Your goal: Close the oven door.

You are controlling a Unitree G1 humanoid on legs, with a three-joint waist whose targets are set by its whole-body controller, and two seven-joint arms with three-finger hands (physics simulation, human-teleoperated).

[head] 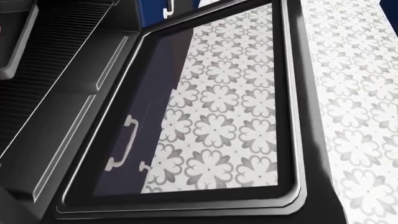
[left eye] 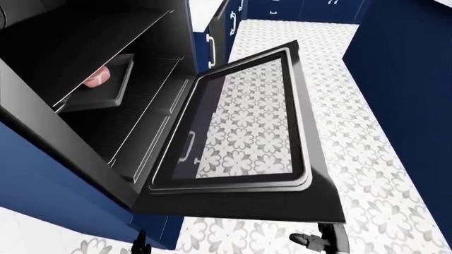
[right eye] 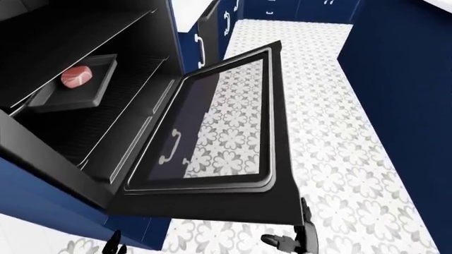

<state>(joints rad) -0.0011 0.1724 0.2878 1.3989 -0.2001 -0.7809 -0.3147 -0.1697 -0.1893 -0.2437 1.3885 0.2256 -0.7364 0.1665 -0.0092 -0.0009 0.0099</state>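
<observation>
**Kid:** Where is the oven door?

**Me:** The oven door (left eye: 247,137) is right below my eyes. It hangs wide open, lying almost flat, and it sticks out over the floor (left eye: 381,159). It fills the middle of both eye views and nearly all of the head view.

**Kid:** What can you see through it?

**Me:** It has a big glass window (head: 211,116). Through the glass I see the floor's white tiles with gray flower shapes, and a drawer handle (head: 122,142) on the blue cabinet under the oven.

**Kid:** What is inside the oven?

**Me:** The oven (right eye: 78,69) is black and sits at the left of the eye views. A dark tray (right eye: 74,92) rests on a rack inside. A pink piece of meat (right eye: 76,76) lies in the tray, close to its far edge.

**Kid:** Where are your hands?

**Me:** My right hand (right eye: 293,241) is at the bottom edge of the eye views, just under the door's near edge. I cannot tell if it touches the door. My left hand (right eye: 114,247) only peeks in at the bottom left, beside the blue cabinet (left eye: 63,201).

**Kid:** Are your fingers wide or narrow?

**Me:** I cannot tell. Too little of my fingers shows on either hand. They hold nothing that I can see.
</observation>
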